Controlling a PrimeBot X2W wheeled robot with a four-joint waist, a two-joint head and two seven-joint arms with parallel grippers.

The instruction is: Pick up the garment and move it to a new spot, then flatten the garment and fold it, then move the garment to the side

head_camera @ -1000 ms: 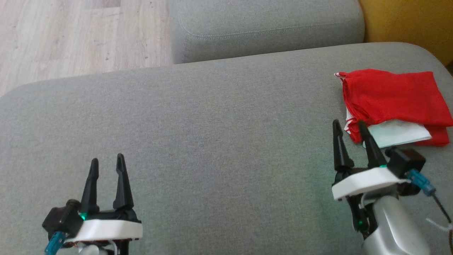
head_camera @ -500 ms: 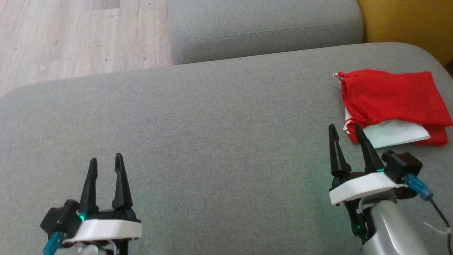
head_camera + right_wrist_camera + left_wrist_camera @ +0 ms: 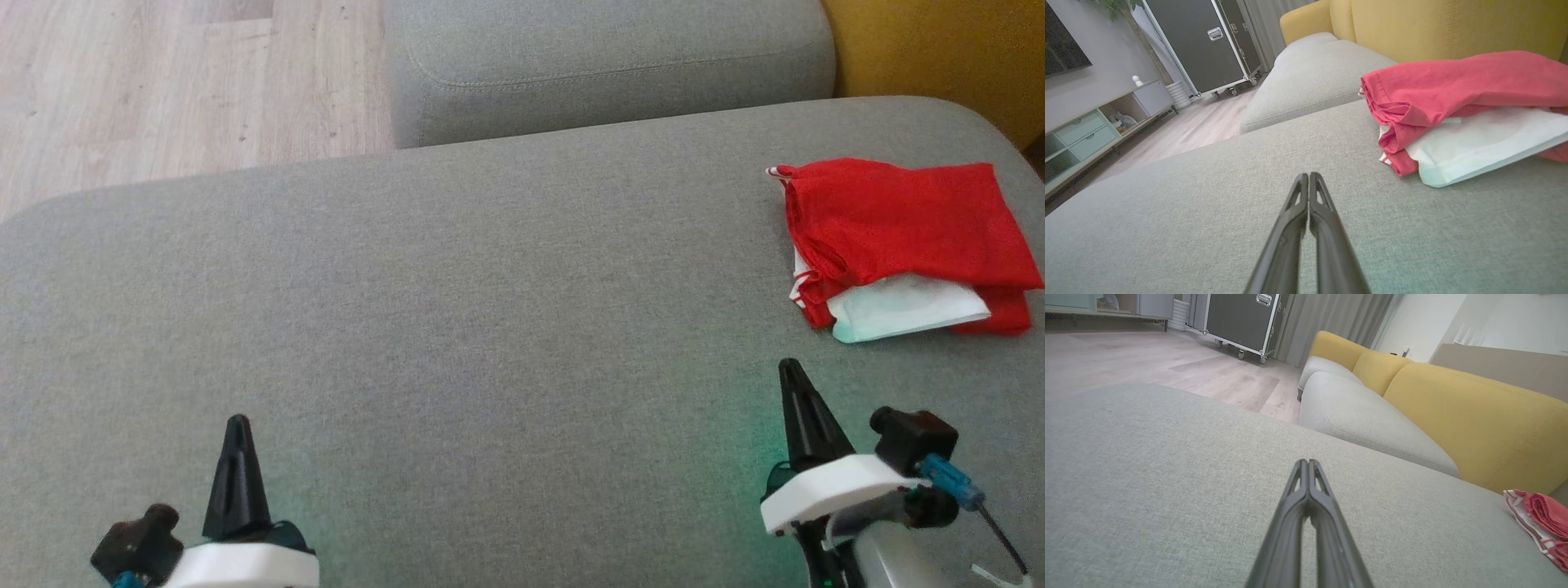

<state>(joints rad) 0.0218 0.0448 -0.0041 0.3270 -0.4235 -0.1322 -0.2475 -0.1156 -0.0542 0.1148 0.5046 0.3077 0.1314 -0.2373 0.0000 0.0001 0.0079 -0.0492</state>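
We hold our left pincer point(image 3: 237, 423) and right pincer point(image 3: 789, 367) over the grey cushion point(image 3: 490, 286), each with fingers pressed together on nothing. Ahead of the right pincer, slightly rightward and clear of it, lies the folded red garment point(image 3: 898, 216).

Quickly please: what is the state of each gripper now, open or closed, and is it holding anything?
Left gripper: closed, holding nothing.
Right gripper: closed, holding nothing; the garment lies apart from it.
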